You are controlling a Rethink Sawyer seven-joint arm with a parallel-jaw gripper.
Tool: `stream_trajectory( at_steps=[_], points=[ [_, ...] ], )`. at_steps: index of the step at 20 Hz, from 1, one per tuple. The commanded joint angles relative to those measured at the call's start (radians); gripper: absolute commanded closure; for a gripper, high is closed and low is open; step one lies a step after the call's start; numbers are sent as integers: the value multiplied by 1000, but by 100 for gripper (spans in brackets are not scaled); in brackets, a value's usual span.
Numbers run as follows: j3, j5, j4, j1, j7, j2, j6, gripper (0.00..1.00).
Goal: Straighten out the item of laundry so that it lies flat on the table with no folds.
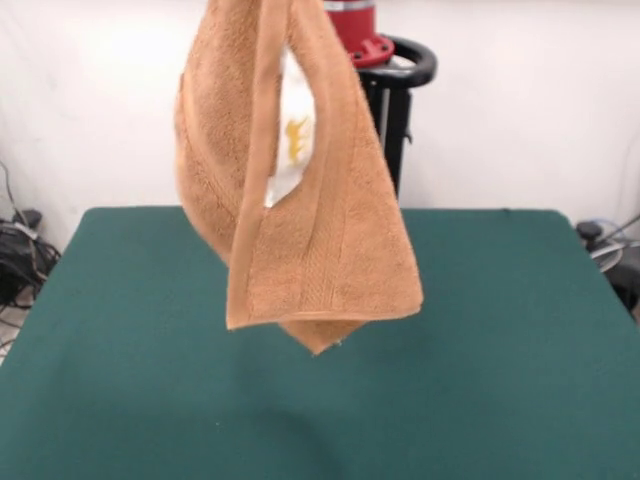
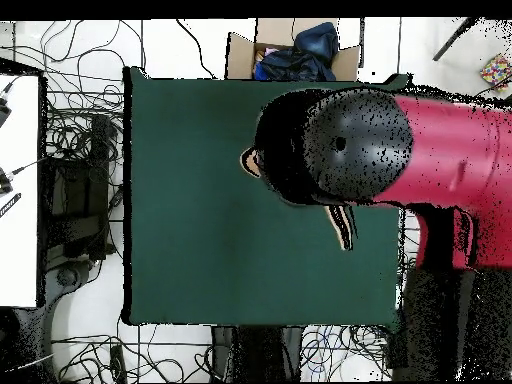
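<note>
1. Front view: towel (image 1: 320, 240) hangs in the air above the green table (image 1: 520, 340), folded lengthwise, its lowest corner clear of the felt.
2. White tag (image 1: 292, 140) shows in the fold's opening.
3. Gripper lies above the frame's top edge; finger state cannot be told.
4. Overhead view: red-and-black arm (image 2: 400, 150) covers the table's (image 2: 200, 230) upper right part; only slivers of towel (image 2: 346, 228) show at its edge.
</note>
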Motion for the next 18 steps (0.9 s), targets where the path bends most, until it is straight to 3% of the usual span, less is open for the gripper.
stream_trajectory(
  at_steps=[1,8,18],
  points=[
    [102,-77,-320,101,-39,167,247,100],
    [122,-164,-604,195,-56,308,414,100],
    [171,-271,-864,280,-106,495,444,100]
  ],
)
